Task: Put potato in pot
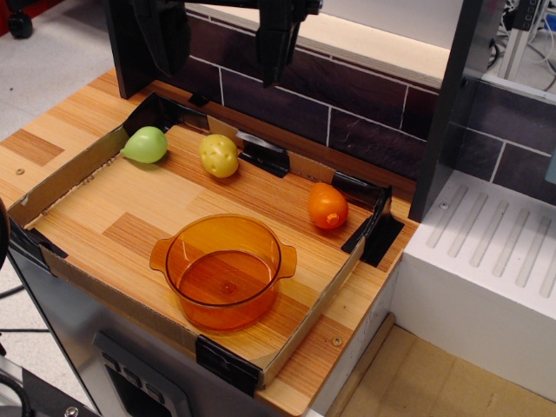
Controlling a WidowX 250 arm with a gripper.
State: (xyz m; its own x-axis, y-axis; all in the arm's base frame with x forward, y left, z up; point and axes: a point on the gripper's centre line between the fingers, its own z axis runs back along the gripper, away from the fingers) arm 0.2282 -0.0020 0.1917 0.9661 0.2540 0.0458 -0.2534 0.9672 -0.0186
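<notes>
The potato (219,155), a yellow-green lumpy oval with dark specks, lies on the wooden board near the back wall of the cardboard tray. The orange translucent pot (224,271) stands upright and empty near the tray's front edge, its two side handles showing. My gripper (275,76) hangs high at the top of the view, above and behind the potato and a little to its right, well clear of it. Its dark fingers point down and hold nothing. I can make out a wide gap between them.
A smooth light-green pear-shaped toy (145,145) lies at the back left. An orange rounded toy (327,206) sits at the right. A low cardboard wall (61,187) with black corner clips rings the board. A dark tiled backsplash stands behind. A white ribbed surface (495,252) is to the right.
</notes>
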